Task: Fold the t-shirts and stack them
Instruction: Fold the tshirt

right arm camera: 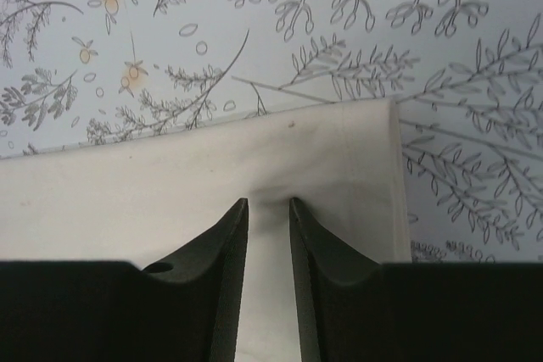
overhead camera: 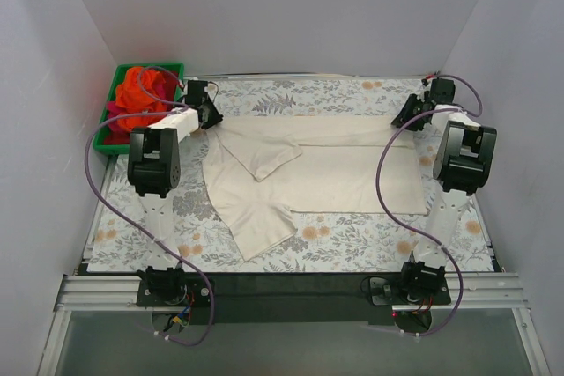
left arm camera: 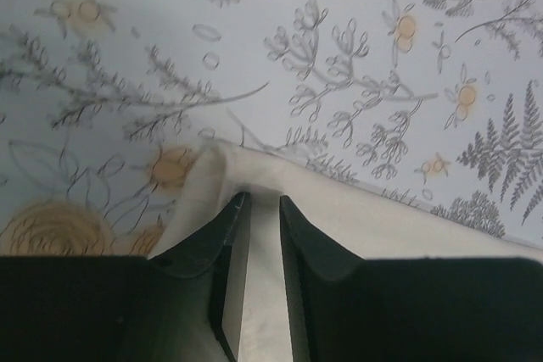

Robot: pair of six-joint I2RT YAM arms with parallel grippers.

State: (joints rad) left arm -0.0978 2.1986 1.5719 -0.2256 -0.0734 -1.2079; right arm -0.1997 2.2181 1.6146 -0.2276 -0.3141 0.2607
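Note:
A large cream t-shirt (overhead camera: 326, 173) lies spread on the floral tablecloth, partly folded, with one sleeve flap turned over at the left. My left gripper (overhead camera: 204, 114) is at its far left corner and my right gripper (overhead camera: 411, 114) at its far right corner. In the left wrist view the gripper (left arm camera: 261, 199) is part open over the cream cloth (left arm camera: 382, 218), which lies between the tips. In the right wrist view the gripper (right arm camera: 268, 203) is part open over the cloth (right arm camera: 127, 201) near its hemmed corner, and the cloth lies between the tips. An orange t-shirt (overhead camera: 145, 94) and a red-magenta one (overhead camera: 117, 121) lie crumpled in a bin.
A green bin (overhead camera: 169, 67) stands at the far left corner, just left of my left gripper. The floral tablecloth (overhead camera: 352, 239) covers the table. White walls close in the back and both sides. A black rail (overhead camera: 282, 286) runs along the near edge.

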